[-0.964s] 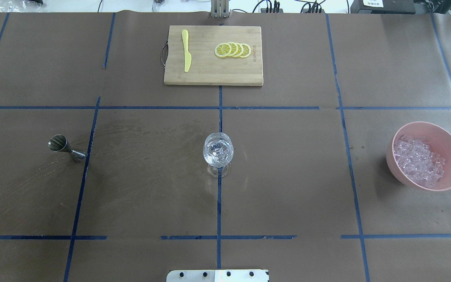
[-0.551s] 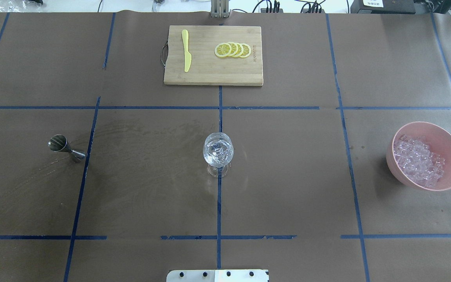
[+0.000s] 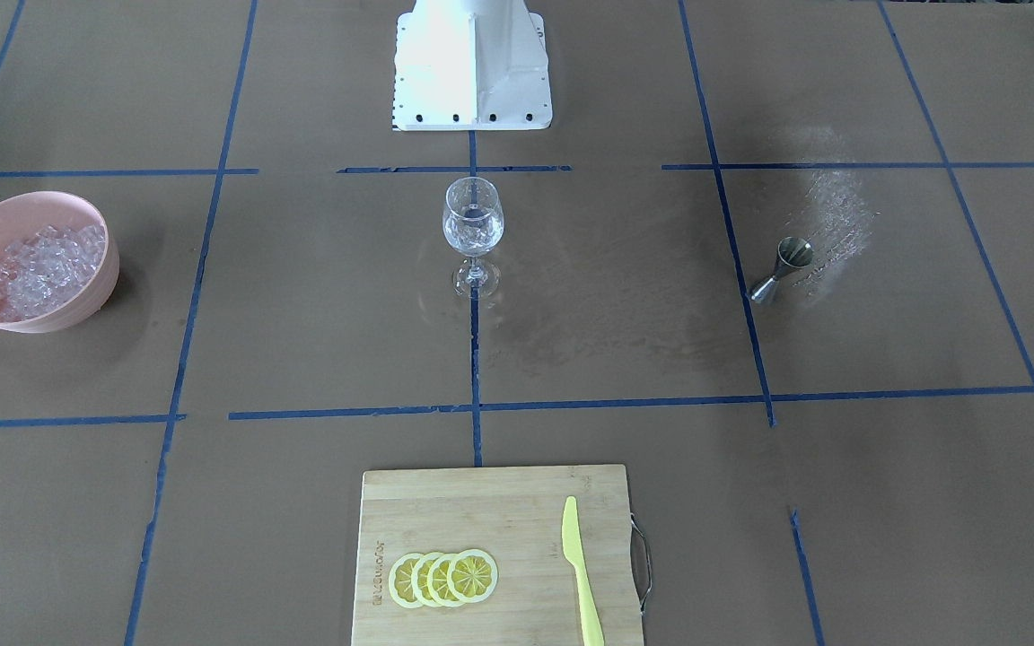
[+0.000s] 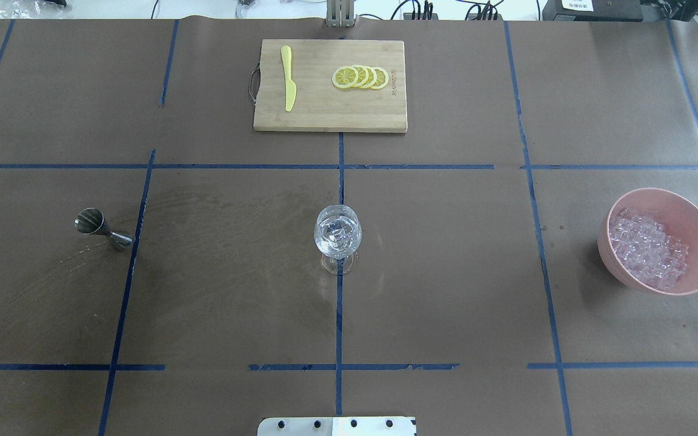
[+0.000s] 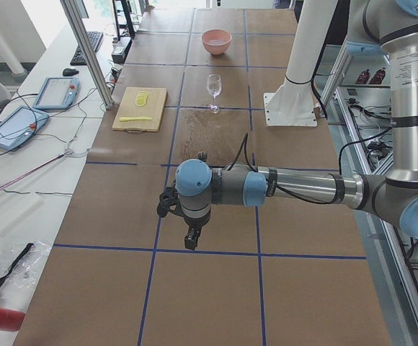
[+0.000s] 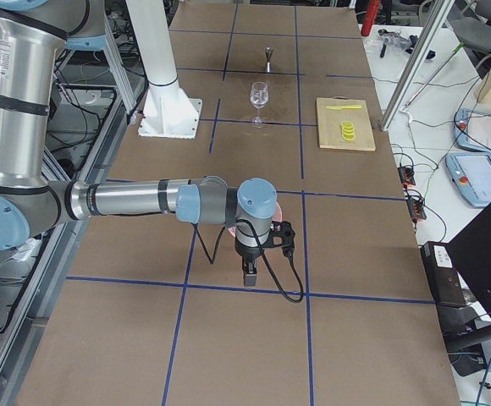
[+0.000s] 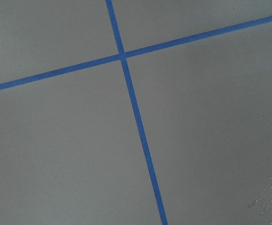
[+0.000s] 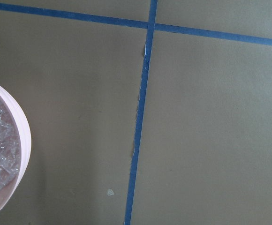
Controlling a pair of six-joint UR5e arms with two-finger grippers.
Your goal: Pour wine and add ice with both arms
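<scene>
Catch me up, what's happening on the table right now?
Nothing is being handled. The left gripper hovers over plain table, the right gripper just beside the pink bowl of ice; whether either is open, I can't tell. The wine glass stands at centre, seemingly with some ice inside. The jigger stands untouched.

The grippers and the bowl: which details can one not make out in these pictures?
Left gripper: only in exterior left view, small.
Right gripper: only in exterior right view, also small.
Pink bowl: cut by right wrist view's left edge.
</scene>
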